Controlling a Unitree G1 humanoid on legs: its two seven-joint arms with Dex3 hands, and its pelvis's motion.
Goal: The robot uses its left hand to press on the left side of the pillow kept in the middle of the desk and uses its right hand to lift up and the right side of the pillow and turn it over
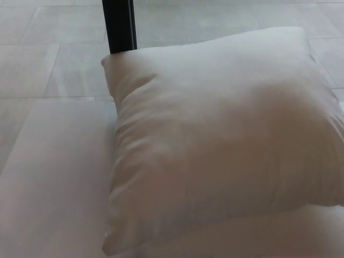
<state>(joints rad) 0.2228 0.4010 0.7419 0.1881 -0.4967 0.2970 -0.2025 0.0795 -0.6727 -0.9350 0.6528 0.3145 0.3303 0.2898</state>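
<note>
A large white pillow [220,140] lies flat on the pale desk [54,183], filling the middle and right of the head view. Its far left corner points toward the black post. Soft creases run along its left edge. Neither of my hands shows anywhere in the picture, and nothing touches the pillow.
A black upright post [119,25] stands behind the desk's far edge at upper left. Beyond the desk lies a light tiled floor [48,54]. Bare desk surface shows left of the pillow and along the front.
</note>
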